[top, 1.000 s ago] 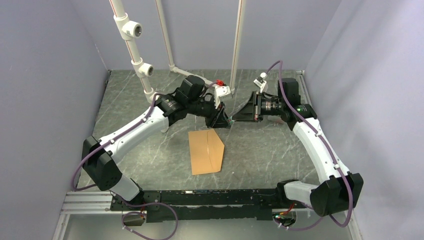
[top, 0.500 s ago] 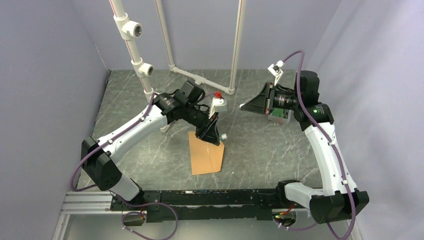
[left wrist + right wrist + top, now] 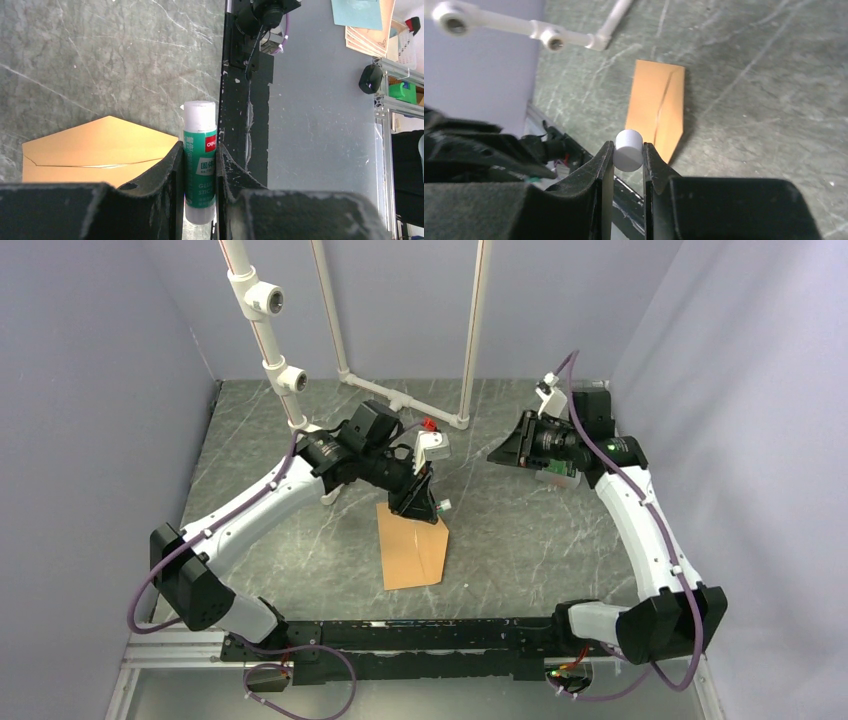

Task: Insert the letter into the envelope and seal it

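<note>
Grey marbled table [image 3: 520, 540], centre frame: we see the brown envelope [image 3: 412, 545] lying flat, our left gripper [image 3: 199, 150] pinching a green glue stick [image 3: 199, 172] over its upper end. Upper right, the right gripper [image 3: 628, 146] pinches a white cap [image 3: 628, 152].

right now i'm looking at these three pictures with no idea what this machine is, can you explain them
These are two robot arms bolted to the near edge of a grey table, each ending in a two-finger hand. The wide picture is from a camera above and behind them; the other two are from cameras on the wrists. A brown envelope lies on the table. The left hand pinches a green-labelled glue stick near it. The right hand, raised to the side, pinches a small white cylinder, probably the cap.
</note>
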Available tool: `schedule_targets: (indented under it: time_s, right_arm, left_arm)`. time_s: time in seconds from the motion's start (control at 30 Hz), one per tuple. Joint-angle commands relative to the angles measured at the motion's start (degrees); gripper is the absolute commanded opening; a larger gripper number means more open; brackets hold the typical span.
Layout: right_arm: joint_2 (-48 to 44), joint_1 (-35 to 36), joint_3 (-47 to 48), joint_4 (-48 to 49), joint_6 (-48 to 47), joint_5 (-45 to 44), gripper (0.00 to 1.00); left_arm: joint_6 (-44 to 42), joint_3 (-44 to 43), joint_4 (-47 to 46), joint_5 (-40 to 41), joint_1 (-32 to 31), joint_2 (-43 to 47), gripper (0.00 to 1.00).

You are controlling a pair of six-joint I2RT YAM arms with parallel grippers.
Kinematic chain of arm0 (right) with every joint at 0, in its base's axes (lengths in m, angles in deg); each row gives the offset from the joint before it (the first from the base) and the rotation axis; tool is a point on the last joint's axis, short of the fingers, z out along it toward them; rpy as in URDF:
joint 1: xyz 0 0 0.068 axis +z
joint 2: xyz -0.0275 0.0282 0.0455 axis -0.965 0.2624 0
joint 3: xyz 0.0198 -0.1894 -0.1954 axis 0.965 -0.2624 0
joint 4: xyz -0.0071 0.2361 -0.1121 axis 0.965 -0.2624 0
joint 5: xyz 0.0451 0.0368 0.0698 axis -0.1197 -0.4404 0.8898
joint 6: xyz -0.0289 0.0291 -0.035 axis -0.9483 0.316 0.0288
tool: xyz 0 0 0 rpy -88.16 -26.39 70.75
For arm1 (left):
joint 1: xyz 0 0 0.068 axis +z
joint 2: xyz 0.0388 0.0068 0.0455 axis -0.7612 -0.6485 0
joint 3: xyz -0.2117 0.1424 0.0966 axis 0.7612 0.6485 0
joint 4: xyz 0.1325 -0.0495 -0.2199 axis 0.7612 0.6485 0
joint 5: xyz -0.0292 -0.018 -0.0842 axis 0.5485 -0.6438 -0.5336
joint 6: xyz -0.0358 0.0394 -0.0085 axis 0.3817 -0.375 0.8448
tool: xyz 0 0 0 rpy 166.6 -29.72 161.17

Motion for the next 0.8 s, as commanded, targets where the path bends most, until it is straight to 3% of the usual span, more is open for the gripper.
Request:
schedule_targets:
  time_s: [0.0,0.1,0.3,0.53,0.77]
  right_arm:
    - [-0.07,2.01,-1.52,-0.62,0.52,-9.99,0.0]
    - [1.49,3.57,-3.07,-0.27,1.92,-17.79,0.0]
    - [13.55,6.79,-5.06,-1.85,1.53,-36.37,0.0]
    - [23.18,6.84,-3.93,-1.03,0.83,-46.61,0.04]
    - [30.56,5.25,-1.9,-0.93,1.31,-47.62,0.13]
  left_arm:
    - [1.17,-0.63,-2.64,1.49,-0.15,1.66,0.02]
    - [2.09,0.09,-3.85,3.28,-0.15,1.94,0.03]
    - [3.65,1.28,-5.78,5.19,-0.21,2.44,0.02]
    - [5.38,3.9,-8.47,4.35,-0.37,2.5,0.03]
    - [5.79,5.24,-9.72,4.16,-0.39,2.38,0.02]
